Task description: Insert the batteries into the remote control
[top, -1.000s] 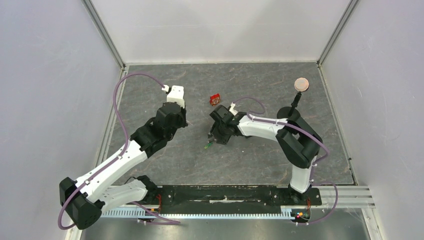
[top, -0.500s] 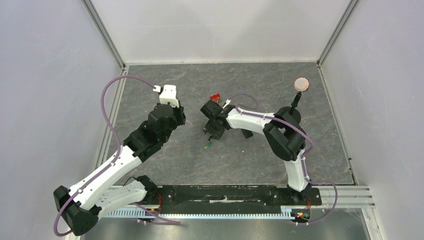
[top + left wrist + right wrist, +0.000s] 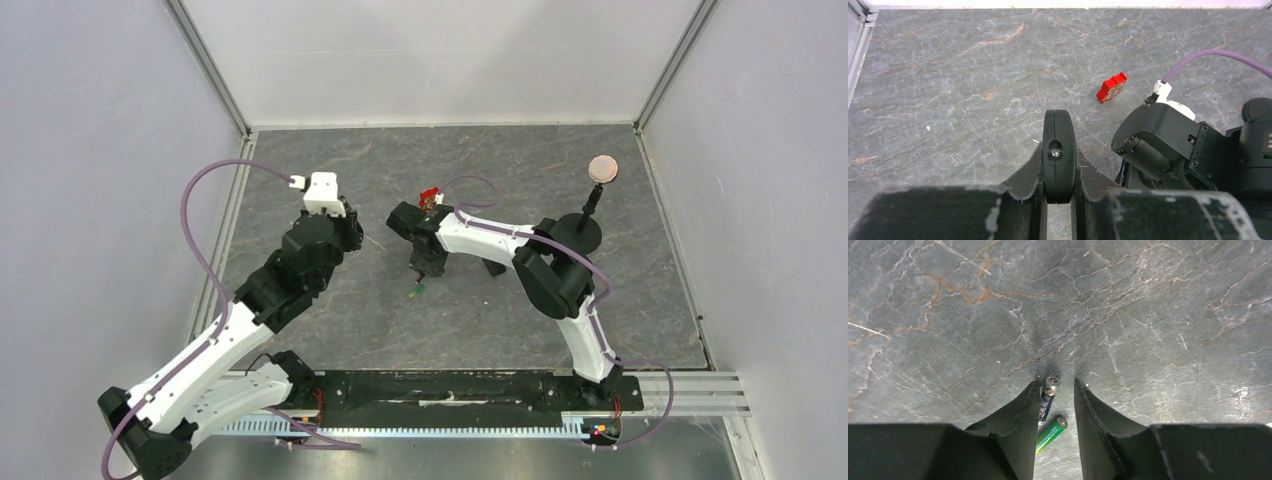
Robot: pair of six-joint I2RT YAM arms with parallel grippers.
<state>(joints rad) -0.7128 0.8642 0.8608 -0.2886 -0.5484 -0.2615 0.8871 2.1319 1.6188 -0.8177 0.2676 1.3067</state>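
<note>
My left gripper (image 3: 1059, 159) is shut on the remote control (image 3: 1059, 125), a slim black bar seen end-on and standing upright between the fingers. In the top view that gripper (image 3: 347, 236) hovers left of centre. My right gripper (image 3: 1056, 382) points down at the table with its jaws partly apart. The dark battery (image 3: 1047, 401) with a pale end lies between the fingers, against the left one. The green battery (image 3: 1050, 434) lies on the table just in front of it, also visible from above (image 3: 417, 291), below the right gripper (image 3: 428, 268).
A small red-and-white box (image 3: 431, 196) lies on the grey stone-patterned table (image 3: 500, 320) just behind the right wrist. A black round-based stand with a tan disc (image 3: 601, 168) is at the back right. Walls enclose the table on three sides.
The right gripper has barely moved while its jaws narrowed around the dark battery. The left arm has risen a little with the remote. The green battery stayed put.
</note>
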